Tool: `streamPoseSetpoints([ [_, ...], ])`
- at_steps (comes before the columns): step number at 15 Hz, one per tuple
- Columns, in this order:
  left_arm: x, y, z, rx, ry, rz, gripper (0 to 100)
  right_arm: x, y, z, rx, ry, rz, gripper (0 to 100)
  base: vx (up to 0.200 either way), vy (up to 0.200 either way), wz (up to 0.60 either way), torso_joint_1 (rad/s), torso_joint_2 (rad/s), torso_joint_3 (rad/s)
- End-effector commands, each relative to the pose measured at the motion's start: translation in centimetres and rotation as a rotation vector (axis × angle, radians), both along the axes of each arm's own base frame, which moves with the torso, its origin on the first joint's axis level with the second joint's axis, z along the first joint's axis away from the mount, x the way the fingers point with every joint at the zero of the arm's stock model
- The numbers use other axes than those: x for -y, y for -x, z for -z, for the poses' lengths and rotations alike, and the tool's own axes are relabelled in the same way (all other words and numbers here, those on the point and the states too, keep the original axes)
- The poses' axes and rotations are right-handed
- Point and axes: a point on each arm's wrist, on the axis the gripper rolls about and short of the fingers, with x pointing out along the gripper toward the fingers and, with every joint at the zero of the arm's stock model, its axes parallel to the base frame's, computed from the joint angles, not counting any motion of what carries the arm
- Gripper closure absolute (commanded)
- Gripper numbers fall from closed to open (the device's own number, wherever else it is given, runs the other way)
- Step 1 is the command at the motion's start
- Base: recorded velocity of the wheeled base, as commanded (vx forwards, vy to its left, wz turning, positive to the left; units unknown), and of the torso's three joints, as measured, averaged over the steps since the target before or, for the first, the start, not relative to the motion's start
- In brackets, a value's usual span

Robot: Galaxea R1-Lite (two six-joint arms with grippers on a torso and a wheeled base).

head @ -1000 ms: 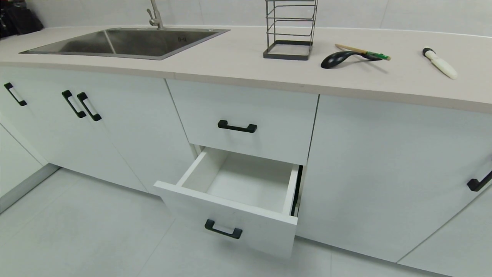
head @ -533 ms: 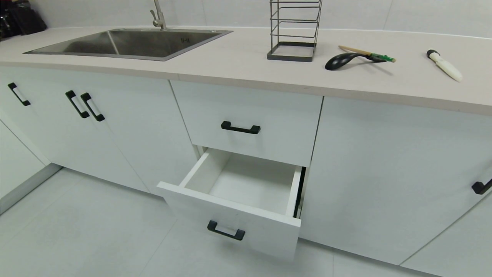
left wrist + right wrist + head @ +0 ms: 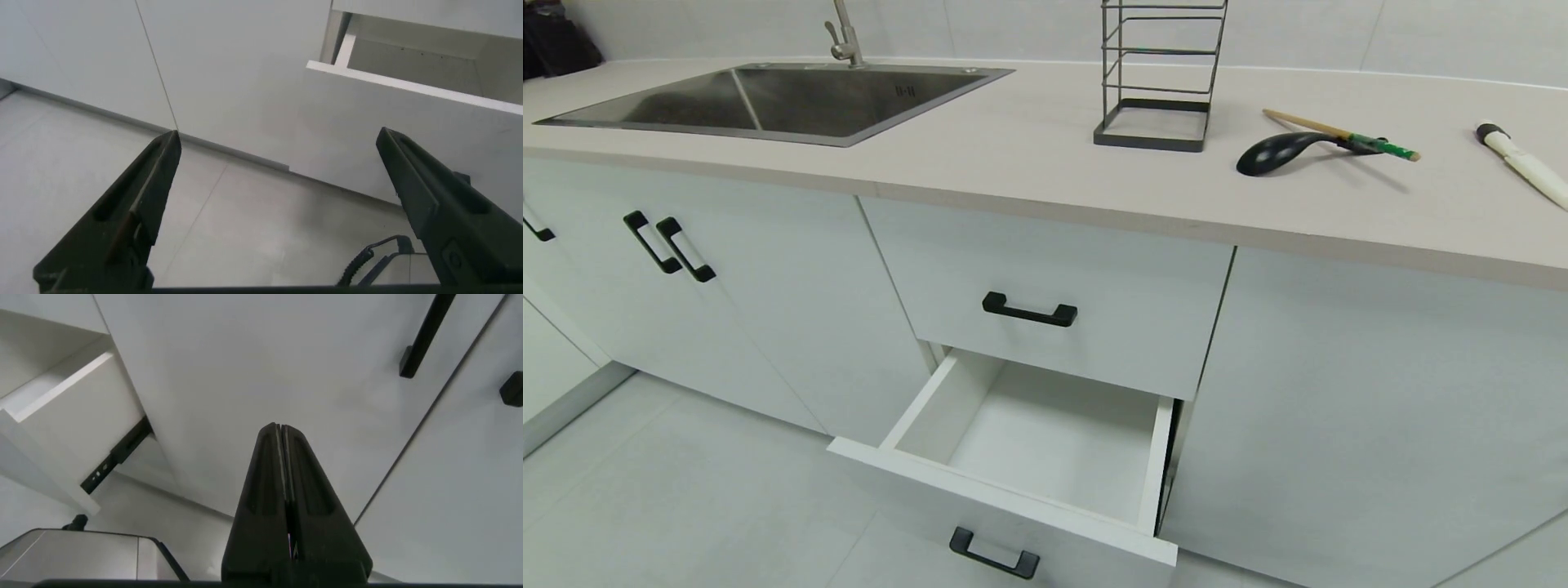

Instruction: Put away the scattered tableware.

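On the beige countertop [image 3: 1029, 163] lie a black ladle [image 3: 1282, 151], a pair of wooden chopsticks with green ends [image 3: 1339, 135] resting across its handle, and a cream-handled utensil with a black tip [image 3: 1523, 163] at the far right. Below, the lower white drawer [image 3: 1021, 482] stands pulled out with nothing inside. My left gripper [image 3: 278, 147] hangs low and open, its dark fingers spread wide, facing the drawer front [image 3: 392, 131] and the floor. My right gripper [image 3: 283, 437] is shut, fingers pressed together, low in front of the white cabinet door.
A wire rack [image 3: 1160, 77] stands on the counter left of the ladle. A steel sink [image 3: 768, 94] with a faucet sits at the left. The upper drawer [image 3: 1045, 302] is closed, with a black handle. Cabinet doors flank the drawers above a grey tiled floor.
The whole head view has shifted: the counter and drawers now sit lower and larger in the picture, so the camera has moved closer. Nothing on the counter has moved.
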Motion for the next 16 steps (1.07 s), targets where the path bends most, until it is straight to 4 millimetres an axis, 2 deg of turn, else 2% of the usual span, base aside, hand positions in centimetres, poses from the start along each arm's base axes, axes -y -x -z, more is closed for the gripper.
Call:
streamPoseSetpoints([
  [1,0.00,-0.02,0.02,-0.002,0.001,-0.001,0,0.00,-0.01,-0.01,0.000,0.001,-0.001,100,0.000,0.000,0.00,0.000,0.00,0.000],
  [7,0.00,-0.02,0.02,-0.002,0.001,-0.001,0,0.00,-0.01,-0.01,0.000,0.002,-0.001,100,0.000,0.000,0.00,0.009,-0.01,-0.006],
  [12,0.00,-0.02,0.02,-0.002,0.001,-0.001,0,0.00,-0.01,-0.01,0.000,0.004,-0.001,100,0.000,0.000,0.00,0.219,-0.12,-0.099],
  [16,0.00,-0.02,0.02,-0.002,0.001,-0.001,0,-0.01,-0.01,-0.01,0.000,0.005,-0.002,100,0.000,0.000,0.00,0.216,-0.60,-0.214],
])
